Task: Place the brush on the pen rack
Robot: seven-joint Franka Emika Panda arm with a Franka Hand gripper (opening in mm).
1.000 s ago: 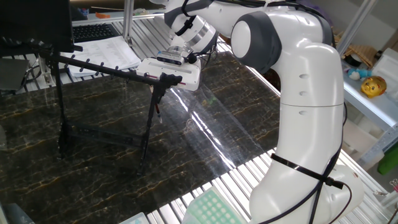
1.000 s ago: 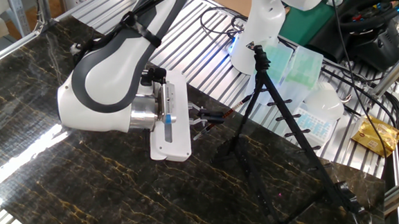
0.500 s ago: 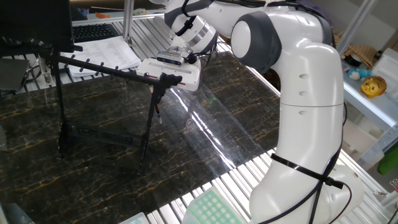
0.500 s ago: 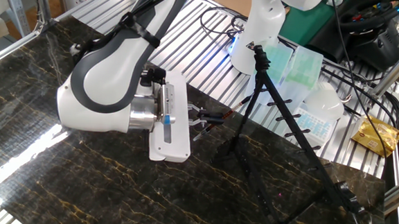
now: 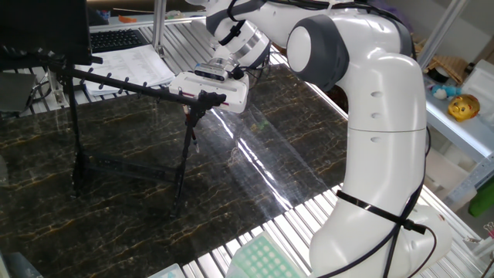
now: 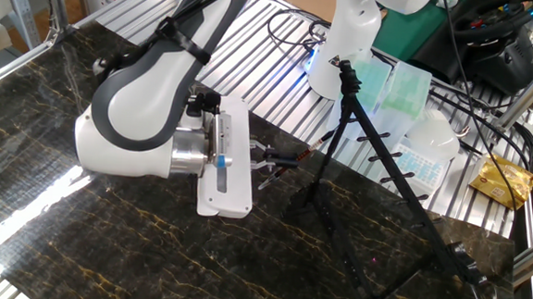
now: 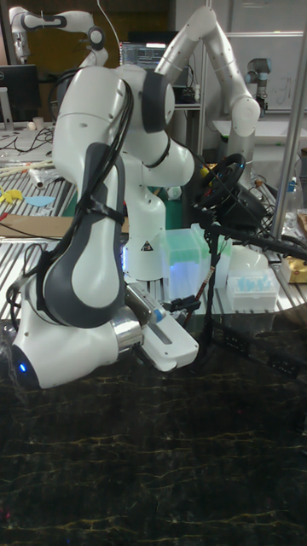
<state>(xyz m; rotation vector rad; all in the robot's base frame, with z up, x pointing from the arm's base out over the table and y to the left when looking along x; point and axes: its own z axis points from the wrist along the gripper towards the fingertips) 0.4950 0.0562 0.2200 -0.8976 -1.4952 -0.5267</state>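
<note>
The pen rack (image 5: 116, 80) is a black rod frame on the dark marble table, its pegged top bar running left from my gripper (image 5: 202, 97). In the other fixed view the rack (image 6: 396, 176) slants down to the right and my gripper (image 6: 273, 159) hovers just left of its near leg. The gripper is shut on the brush (image 6: 305, 150), a thin dark stick with a red-orange part that points up and right toward the leg. In the tall fixed view the brush (image 7: 203, 290) rises from my gripper (image 7: 186, 303) beside the rack's upright (image 7: 211, 256). Whether brush and rack touch is unclear.
Papers (image 5: 131, 66), a keyboard (image 5: 116, 37) and a dark monitor (image 5: 42, 27) sit behind the rack. Green and clear plastic boxes (image 6: 415, 145) lie on the metal slats near my base (image 6: 347, 39). A yellow packet (image 6: 498, 179) lies at the right edge.
My hand has drifted very slightly back from the rack with the brush still gripped. The rack has not moved.
</note>
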